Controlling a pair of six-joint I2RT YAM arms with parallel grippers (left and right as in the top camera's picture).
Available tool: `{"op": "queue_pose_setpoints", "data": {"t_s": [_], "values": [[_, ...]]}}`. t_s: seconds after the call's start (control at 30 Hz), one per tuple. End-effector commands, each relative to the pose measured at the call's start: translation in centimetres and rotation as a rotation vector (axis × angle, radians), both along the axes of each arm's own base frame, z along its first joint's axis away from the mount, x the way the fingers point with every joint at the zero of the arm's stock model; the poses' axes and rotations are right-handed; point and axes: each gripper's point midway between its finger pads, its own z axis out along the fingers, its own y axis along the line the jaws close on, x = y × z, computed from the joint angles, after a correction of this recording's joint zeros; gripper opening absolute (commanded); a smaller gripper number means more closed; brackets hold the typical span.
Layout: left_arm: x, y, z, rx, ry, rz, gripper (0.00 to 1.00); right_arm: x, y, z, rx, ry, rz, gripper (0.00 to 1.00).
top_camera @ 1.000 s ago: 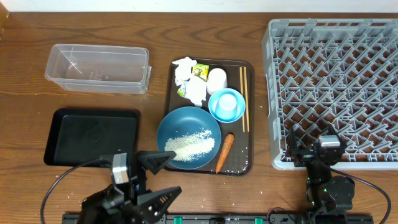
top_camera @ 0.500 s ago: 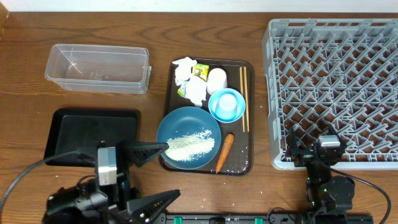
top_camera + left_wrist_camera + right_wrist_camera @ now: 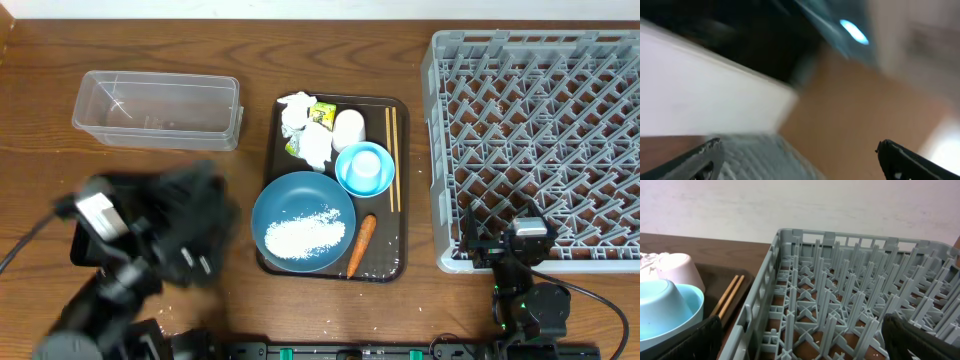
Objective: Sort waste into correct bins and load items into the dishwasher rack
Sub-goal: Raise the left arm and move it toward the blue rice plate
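The grey dishwasher rack takes up the whole right side of the table. Its left rim runs just beside the right rim of the brown serving tray, with only a thin strip of wood between them. The clear container stands at the far left, well apart from the tray, with bare wood between them.

On the tray, the dark-blue plate sits at the near end with white rice on it. The carrot lies just right of the plate. Behind them come the light-blue bowl and the whitish-pink cup. The crumpled napkins and the green-yellow wrapper are in the far left corner. The chopsticks lie along the tray's right rim.

The left arm is a dark blur left of the plate and hides whatever lies under it. Its wrist view is smeared too. Only the fingertips show, in the lower corners, so the left gripper is spread wide with nothing in it.

The right gripper sits low at the rack's near left corner, jaws wide and released. Its camera looks along the rack and shows what the overhead flattens. The pegs rise tall inside the rack, and a light-blue cup sits inside the bowl with the pink cup just behind it.
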Motion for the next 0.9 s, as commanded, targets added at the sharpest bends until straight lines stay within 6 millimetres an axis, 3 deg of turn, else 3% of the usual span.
{"op": "queue_pose_setpoints", "data": {"t_s": [0.0,0.1,0.23,0.4,0.53,0.63,0.77,0.87], "values": [[4.2,7.6,-0.2,-0.128,0.031,0.432,1.00,0.0,0.2,-0.1,-0.012,0.004,0.009,0.99],[5.5,9.8,-3.6,-0.001,0.113,0.572,1.00,0.0,0.2,-0.1,-0.012,0.004,0.009,0.99],[5.8,10.1,-8.5,0.136,0.296,0.597,1.00,0.0,0.2,-0.1,-0.012,0.004,0.009,0.99],[3.8,11.5,-13.3,0.341,0.528,0.700,1.00,0.0,0.2,-0.1,-0.012,0.004,0.009,0.99],[1.3,12.5,-14.1,0.441,0.644,0.790,1.00,0.0,0.2,-0.1,-0.012,0.004,0.009,0.99],[-0.1,11.0,-14.4,0.441,0.701,0.720,1.00,0.0,0.2,-0.1,-0.012,0.004,0.009,0.99],[-2.1,5.5,-16.2,0.381,0.783,0.406,1.00,0.0,0.2,-0.1,-0.012,0.004,0.009,0.99],[-3.4,2.9,-16.8,0.331,0.822,0.258,1.00,0.0,0.2,-0.1,-0.012,0.004,0.009,0.99]]}}
